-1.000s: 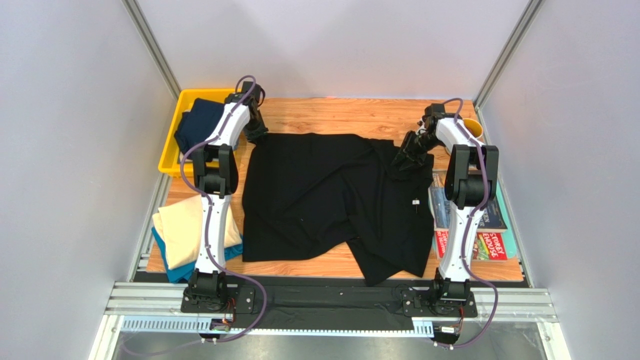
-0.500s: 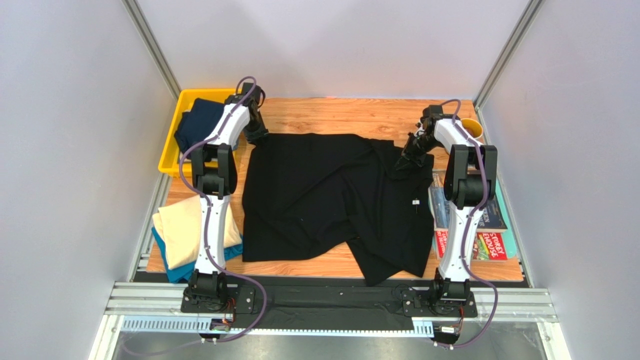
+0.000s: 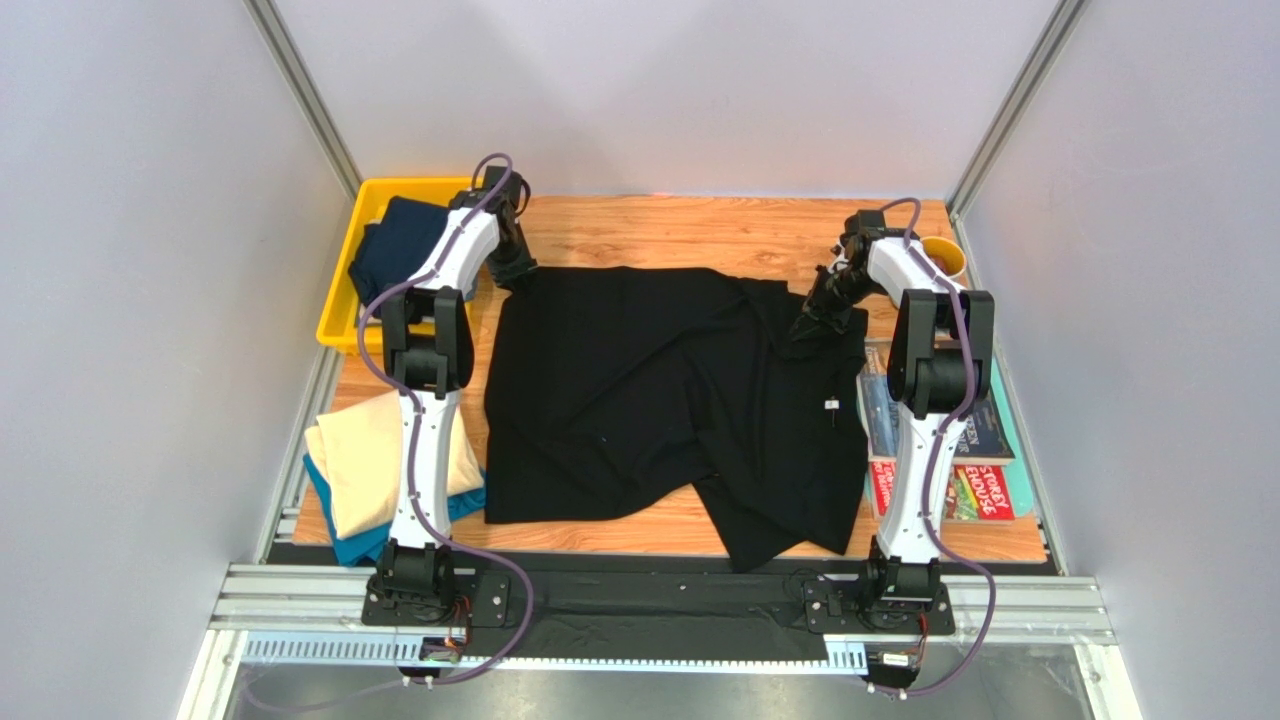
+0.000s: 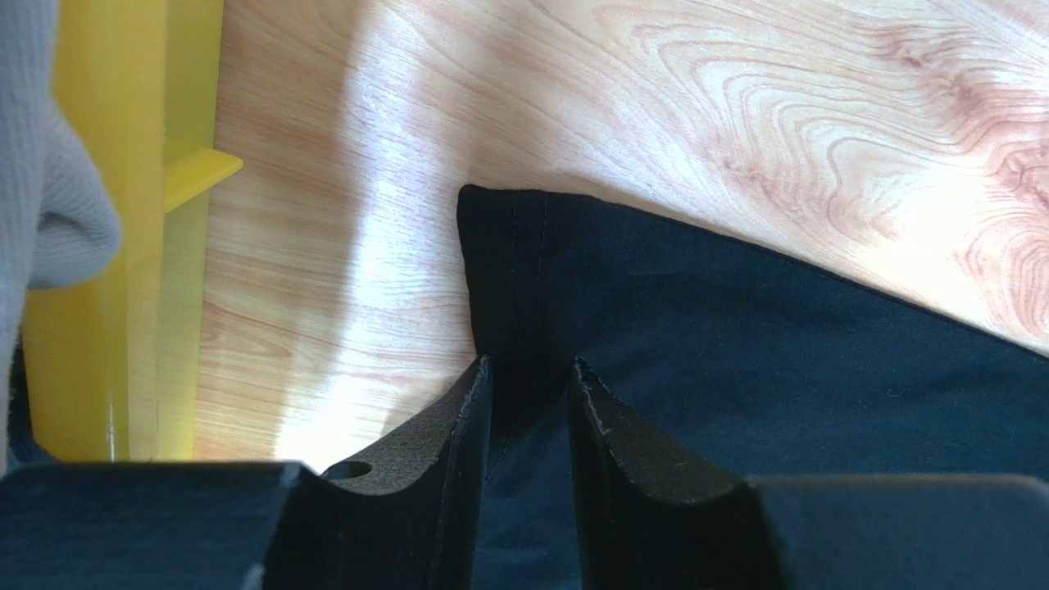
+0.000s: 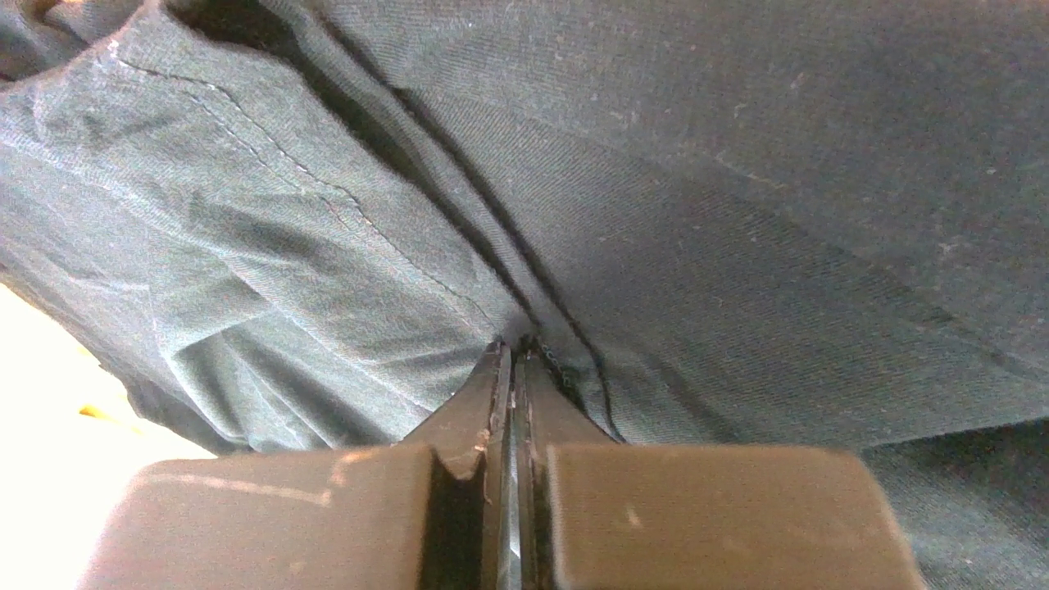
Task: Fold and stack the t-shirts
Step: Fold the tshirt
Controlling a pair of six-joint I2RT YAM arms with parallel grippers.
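Black t-shirt lies spread on the middle of the tabletop. Its far edge runs left to right between the left tool and the right tool. I judge they are taking hold of this edge to pull it flat before folding. Its long axis goes left to right, and the near right part is twisted. Left wrist view: the fingers are still part open around the stitched far-left corner, a narrow gap full of cloth. Right wrist view: the tool is almost closed, pinching a wrinkled seam.
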